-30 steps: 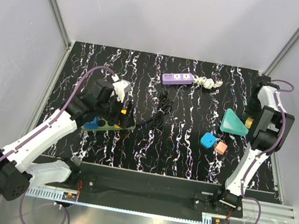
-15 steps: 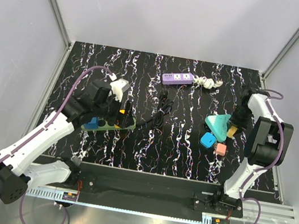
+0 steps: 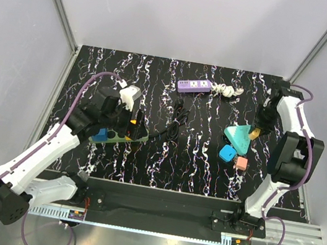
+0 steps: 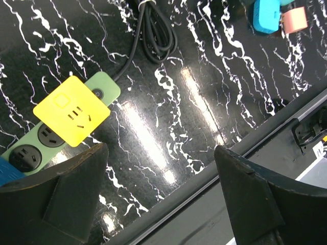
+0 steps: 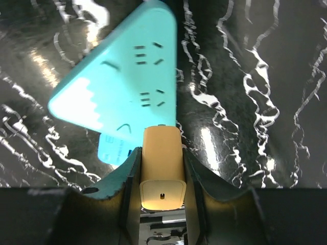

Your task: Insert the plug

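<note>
My right gripper (image 5: 162,176) is shut on an orange-yellow plug (image 5: 162,163). The plug's far end meets the near edge of a teal triangular power strip (image 5: 122,97), and its prongs are hidden. In the top view the right gripper (image 3: 255,130) sits at the right corner of the teal strip (image 3: 235,136). My left gripper (image 4: 163,204) is open and empty. It hovers above the table just right of a green power strip (image 4: 99,89) that carries a yellow adapter (image 4: 71,111). In the top view the left gripper (image 3: 127,107) is above the green strip (image 3: 120,135).
A purple power strip (image 3: 194,86) with a white coiled cable (image 3: 226,91) lies at the back. A black cable bundle (image 3: 179,116) lies in the middle. A blue adapter (image 3: 228,153) and a pink one (image 3: 241,163) sit by the teal strip. The table's metal front rail (image 4: 214,168) is near.
The teal strip has slid left with the right gripper and plug, and the right wrist has swung toward the back. The left arm has shifted only slightly.
</note>
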You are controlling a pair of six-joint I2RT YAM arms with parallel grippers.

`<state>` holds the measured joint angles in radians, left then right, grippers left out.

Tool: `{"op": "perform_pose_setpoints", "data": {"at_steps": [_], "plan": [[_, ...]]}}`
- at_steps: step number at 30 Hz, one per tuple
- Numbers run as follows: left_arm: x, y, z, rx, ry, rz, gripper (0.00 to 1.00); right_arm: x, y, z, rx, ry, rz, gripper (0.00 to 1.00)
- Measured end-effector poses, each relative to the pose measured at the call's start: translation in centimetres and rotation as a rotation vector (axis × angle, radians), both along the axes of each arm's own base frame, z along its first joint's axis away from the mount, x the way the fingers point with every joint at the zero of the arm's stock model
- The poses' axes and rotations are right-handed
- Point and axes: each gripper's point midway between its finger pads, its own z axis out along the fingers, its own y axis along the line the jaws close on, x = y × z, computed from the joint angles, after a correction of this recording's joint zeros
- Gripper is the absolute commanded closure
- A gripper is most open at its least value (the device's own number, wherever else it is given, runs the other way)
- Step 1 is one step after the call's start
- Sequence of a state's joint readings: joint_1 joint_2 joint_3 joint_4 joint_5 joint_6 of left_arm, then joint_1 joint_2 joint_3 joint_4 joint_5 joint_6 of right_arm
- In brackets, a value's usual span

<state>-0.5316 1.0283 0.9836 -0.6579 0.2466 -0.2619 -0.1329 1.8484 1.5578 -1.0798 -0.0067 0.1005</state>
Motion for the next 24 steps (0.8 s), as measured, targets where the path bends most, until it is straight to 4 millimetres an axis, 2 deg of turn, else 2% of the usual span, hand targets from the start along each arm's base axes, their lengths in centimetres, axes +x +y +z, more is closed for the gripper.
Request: {"op": "perform_pose_setpoints", "data": {"at_steps": [7, 13, 19, 24], "plan": [[0.0, 0.0, 0.3, -0.009, -0.016, 0.0, 0.11, 2.1, 1.0, 0.2, 0.101, -0.02, 0.119, 1.0], [0.2, -0.1, 0.4, -0.013, -0.023, 0.001, 0.11, 4.6, 0.4, 0.3, 0.109, -0.039, 0.146, 1.0], [0.2, -0.1, 0.4, -0.013, -0.023, 0.002, 0.11, 4.2, -0.4, -1.4, 0.133, 0.02, 0.141, 1.0], [0.3, -0.1, 0.2, -0.01, -0.02, 0.002, 0.11, 3.8, -0.4, -1.6, 0.159, 0.033, 0.14, 1.0]]}}
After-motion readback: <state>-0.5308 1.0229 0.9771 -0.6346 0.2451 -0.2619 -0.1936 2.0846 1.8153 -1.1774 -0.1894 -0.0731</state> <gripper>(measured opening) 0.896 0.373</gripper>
